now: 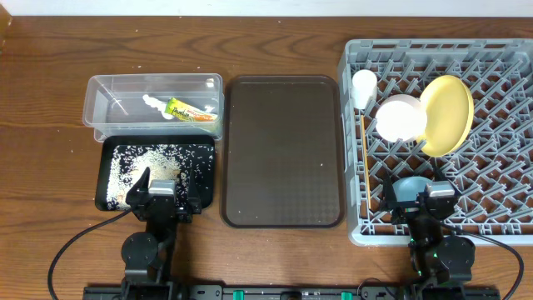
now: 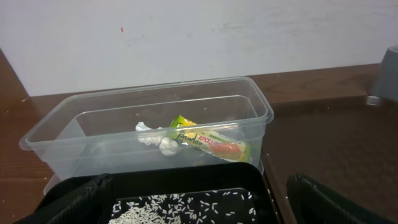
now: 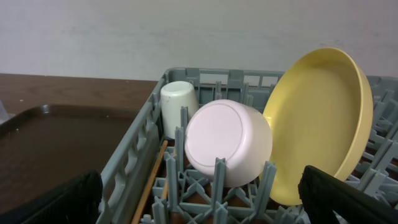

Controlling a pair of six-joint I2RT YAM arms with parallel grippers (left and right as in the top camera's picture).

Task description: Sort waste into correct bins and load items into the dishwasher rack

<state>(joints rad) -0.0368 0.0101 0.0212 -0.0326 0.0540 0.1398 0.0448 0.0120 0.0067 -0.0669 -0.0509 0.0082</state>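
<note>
Overhead, the light, crinkly wrapper [image 1: 191, 110] lies in the clear tub [image 1: 154, 77], upper left; I judge a pinch at one end holds it. The left hand [image 1: 160, 193] and right hand [image 1: 426, 196], at bottom, both gape wide, empty.

Yellow plate [image 1: 447, 114] stands tilted in grey rack [image 1: 500, 58].

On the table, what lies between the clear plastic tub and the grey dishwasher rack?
The dark brown serving tray lies between the clear tub and the rack; the overhead view shows it.
</note>
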